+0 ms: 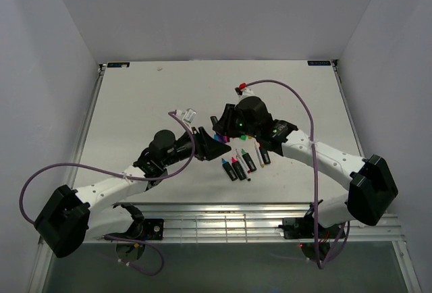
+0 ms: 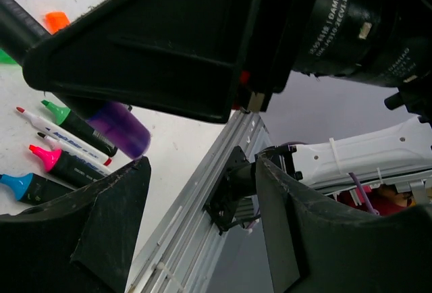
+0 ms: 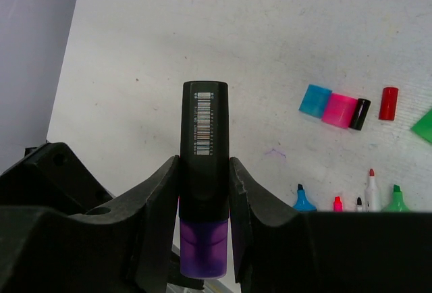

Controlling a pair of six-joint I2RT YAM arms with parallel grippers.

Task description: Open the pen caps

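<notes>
My right gripper point(image 3: 204, 171) is shut on a stubby black marker point(image 3: 204, 124), held off the table with its purple cap point(image 3: 204, 249) still on. In the top view the right gripper point(image 1: 226, 125) faces my left gripper point(image 1: 209, 146) closely. The left gripper point(image 2: 202, 171) is open and empty; the purple cap point(image 2: 120, 127) hangs just beyond its left fingertip point(image 2: 138, 171), not between the jaws. Loose blue point(image 3: 315, 100), pink point(image 3: 339, 110), black point(image 3: 360, 113), red point(image 3: 388, 102) and green point(image 3: 424, 125) caps lie on the table. An orange cap point(image 2: 57, 20) lies further off.
Uncapped markers with green point(image 2: 57, 112), pink point(image 2: 44, 158) and blue point(image 2: 17, 185) tips and thin white pens point(image 2: 54, 131) lie in a row point(image 1: 241, 161) under the grippers. The metal rail point(image 2: 196, 212) of the table's near edge runs below the left gripper. Purple cables loop over both arms.
</notes>
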